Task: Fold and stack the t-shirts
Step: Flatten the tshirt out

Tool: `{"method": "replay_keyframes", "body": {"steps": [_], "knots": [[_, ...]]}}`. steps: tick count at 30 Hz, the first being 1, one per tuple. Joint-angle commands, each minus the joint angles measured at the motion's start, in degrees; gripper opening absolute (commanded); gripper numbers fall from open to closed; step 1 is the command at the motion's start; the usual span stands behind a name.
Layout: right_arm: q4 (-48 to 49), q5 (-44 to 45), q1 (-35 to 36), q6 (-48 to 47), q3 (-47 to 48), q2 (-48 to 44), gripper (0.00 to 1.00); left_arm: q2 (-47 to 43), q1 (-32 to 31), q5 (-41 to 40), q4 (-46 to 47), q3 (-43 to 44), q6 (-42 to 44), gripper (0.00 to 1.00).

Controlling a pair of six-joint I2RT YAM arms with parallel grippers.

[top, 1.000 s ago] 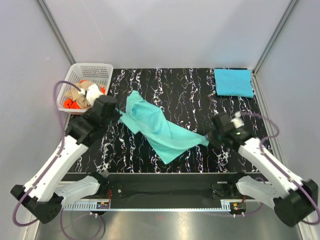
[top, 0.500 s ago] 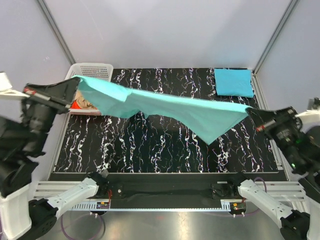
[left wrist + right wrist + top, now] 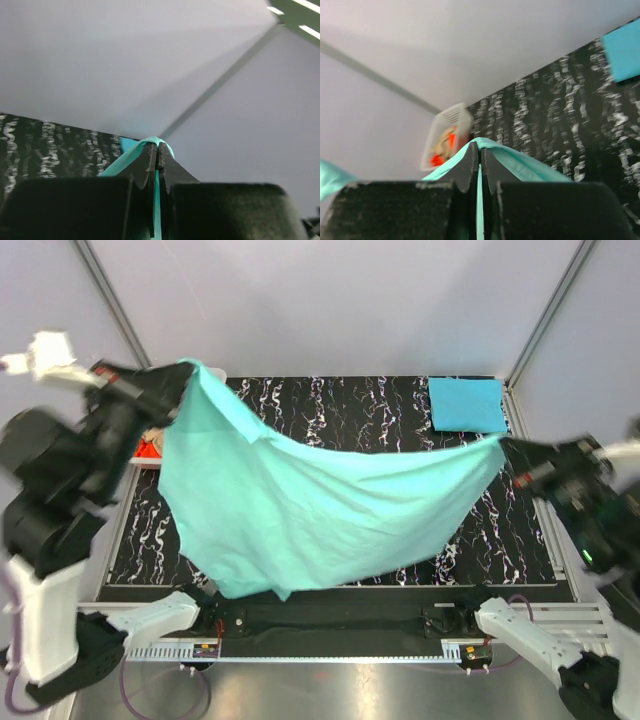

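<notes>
Two hands are pinched shut on one big mint-teal shirt. The left hand is up high at the far left. It squeezes one corner of the cloth. In the left wrist view its two fingers are pressed together with a thin strip of teal cloth between them. The right hand is up at the right side and is closed on another corner of the same shirt. In the right wrist view its fingers are tight together too, and teal cloth runs out from them on both sides.

The mint-teal shirt hangs spread out between the two hands like a sheet on a line. Its top edge dips in the middle. From above, its bottom edge comes down over the near edge of the counter, lowest on the left side. I cannot tell if the cloth touches the counter.

The counter is black with white squiggles. At its far right corner lies a sky-blue shirt. It is folded flat into a neat rectangle and is well apart from the teal one.

At the far left corner sits a white basket with holes in its walls. From above, the left arm and the hanging shirt hide most of it. In the right wrist view, tan cloth and orange cloth are bunched up inside it.
</notes>
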Motion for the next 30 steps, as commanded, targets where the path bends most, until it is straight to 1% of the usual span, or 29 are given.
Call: {"method": "replay_keyframes", "body": {"steps": [1,2,3,5,6,7,8,9,10,11,12,13,14,15,16,17,18,19,20,21,22,23,24,25,26,27,28,29,30], "knots": [[10.1,11.1,0.2,-9.9,-1.8,16.0,0.00,11.5,0.2,-14.0,4.5,-0.9,7.3,0.00],[11.5,12.7,0.2,-11.6,-0.5,19.1,0.00,13.3,0.7,-18.7,5.7,-0.9,7.5,0.00],[12.6,14.5,0.1,-12.9,0.7,24.5,0.00,14.9,1.4,-19.3,8.1,0.1,7.1,0.00],[16.7,16.6,-0.5,-17.3,4.4,29.1,0.00,18.9,3.4,-19.5,10.8,1.5,5.7,0.00],[18.6,16.7,-1.4,-20.3,5.4,32.8,0.00,21.1,3.5,-20.6,15.2,2.0,5.9,0.00],[22.6,17.2,-1.8,-21.8,6.3,34.4,0.00,22.3,3.7,-22.2,17.4,2.2,6.4,0.00],[24.7,18.7,-2.0,-23.3,7.8,35.9,0.00,23.8,4.4,-25.8,18.8,2.7,5.8,0.00],[26.5,21.3,-2.2,-24.4,8.9,39.0,0.00,25.6,5.1,-26.3,19.6,5.8,5.2,0.00],[26.9,23.6,-4.1,-24.6,10.7,40.9,0.00,30.2,5.9,-25.4,19.5,8.4,5.6,0.00],[26.4,23.1,-5.5,-24.3,15.3,42.5,0.00,33.0,7.6,-22.7,18.3,12.3,5.4,0.00],[25.6,21.8,-7.2,-24.2,17.6,45.6,0.00,36.0,8.2,-20.9,13.6,22.2,5.2,0.00],[24.1,19.8,-9.3,-23.7,19.8,46.8,0.00,41.3,8.5,-19.4,11.3,27.7,6.0,0.00],[23.0,18.8,-10.4,-23.6,24.0,47.6,0.00,43.1,8.6,-17.8,9.8,32.1,6.5,0.00],[22.0,17.9,-11.3,-23.7,26.1,48.6,0.00,43.8,8.6,-17.1,9.3,36.2,6.9,0.00],[19.9,16.3,-11.7,-24.5,28.0,48.8,0.00,42.6,8.6,-16.3,10.4,35.6,7.1,0.00],[19.1,16.0,-12.3,-25.1,30.6,48.5,0.00,40.8,8.6,-15.2,12.0,33.7,7.5,0.00],[17.7,15.8,-12.3,-26.1,31.5,47.5,0.00,35.9,8.6,-14.7,16.3,27.2,7.8,0.00],[17.2,14.9,-12.3,-26.4,31.8,46.7,0.00,33.3,8.6,-14.5,18.1,23.5,7.7,0.00],[17.2,14.1,-12.3,-27.0,30.3,45.6,0.00,30.7,8.6,-13.9,19.5,19.9,7.4,0.00],[17.2,13.3,-12.3,-27.3,28.8,42.7,0.00,26.2,8.6,-14.0,20.3,13.5,7.0,0.00],[16.8,12.5,-12.3,-27.1,26.7,41.2,0.00,24.0,8.6,-14.1,20.3,10.3,5.8,0.00],[16.1,12.2,-12.3,-26.6,21.9,39.3,0.00,21.8,8.6,-13.1,20.3,7.0,5.1,0.00],[14.9,11.8,-12.3,-25.3,18.6,35.7,0.00,17.5,8.6,-12.7,20.2,0.0,4.3,0.00],[14.6,11.3,-12.3,-24.3,10.1,33.3,0.00,15.4,8.5,-10.7,20.2,-3.6,2.7,0.00],[14.5,11.6,-12.2,-22.4,5.0,30.7,0.00,13.1,8.3,-9.4,20.4,-7.5,1.6,0.00],[14.1,12.5,-12.3,-17.9,-0.1,25.5,0.00,9.0,8.1,-8.3,20.7,-14.8,0.8,0.00],[13.9,13.1,-12.2,-15.7,-5.1,22.8,0.00,7.0,7.7,-7.5,20.6,-18.1,0.2,0.00],[13.5,13.5,-12.3,-13.4,-14.3,20.2,0.00,5.1,6.7,-7.6,19.9,-21.1,0.2,0.00],[11.4,14.1,-12.3,-8.0,-18.3,15.4,0.00,1.4,6.1,-7.9,18.1,-27.2,0.0,0.00]]}}
